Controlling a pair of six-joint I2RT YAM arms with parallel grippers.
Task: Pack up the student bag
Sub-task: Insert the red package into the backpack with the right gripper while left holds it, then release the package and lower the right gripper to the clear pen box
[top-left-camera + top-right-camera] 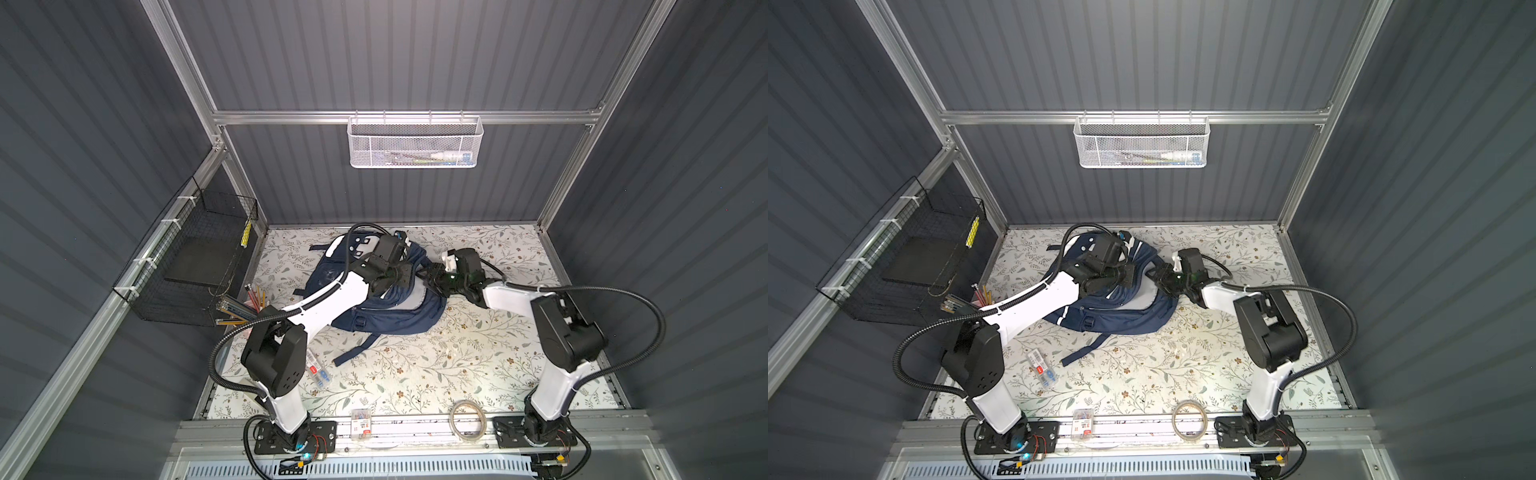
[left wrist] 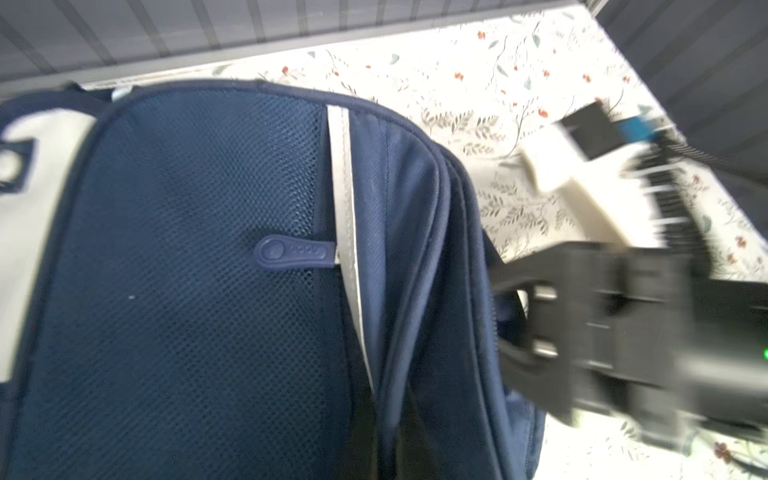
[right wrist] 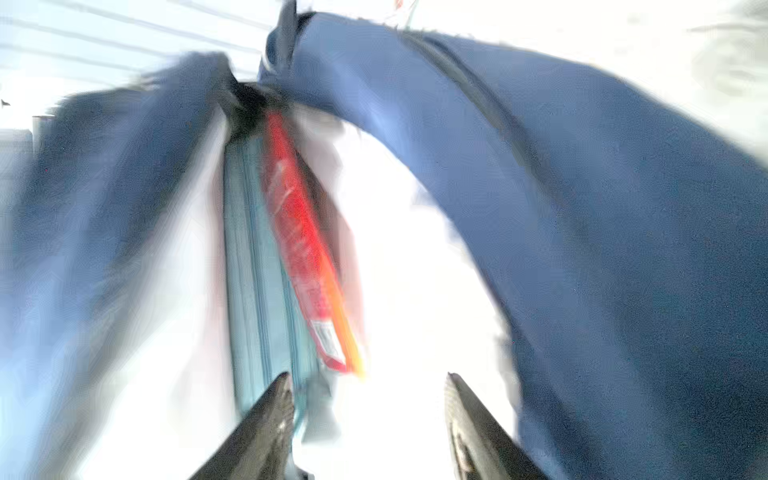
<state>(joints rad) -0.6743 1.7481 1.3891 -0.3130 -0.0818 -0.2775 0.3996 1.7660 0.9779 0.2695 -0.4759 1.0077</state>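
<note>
The student bag [image 1: 386, 316], navy with white stripes, lies at the back middle of the floral table in both top views [image 1: 1113, 320]. My left gripper [image 1: 405, 276] reaches over it. In the left wrist view its dark fingertips stand close together around a fold of the bag's rim [image 2: 388, 399], beside the mesh front [image 2: 187, 291]. My right gripper [image 1: 426, 278] is at the bag's mouth. Its fingers are apart with nothing between them [image 3: 368, 380]. Just ahead, inside the pale lining, lie a light-blue pouch [image 3: 253, 270] and a red-orange packet [image 3: 303, 249].
A black wire basket [image 1: 199, 266] hangs on the left wall with pencils [image 1: 249, 303] below it. A white mesh basket [image 1: 415, 141] hangs on the back wall. Small packets [image 1: 318, 370], a small box [image 1: 360, 422] and a tape roll [image 1: 468, 417] lie near the front.
</note>
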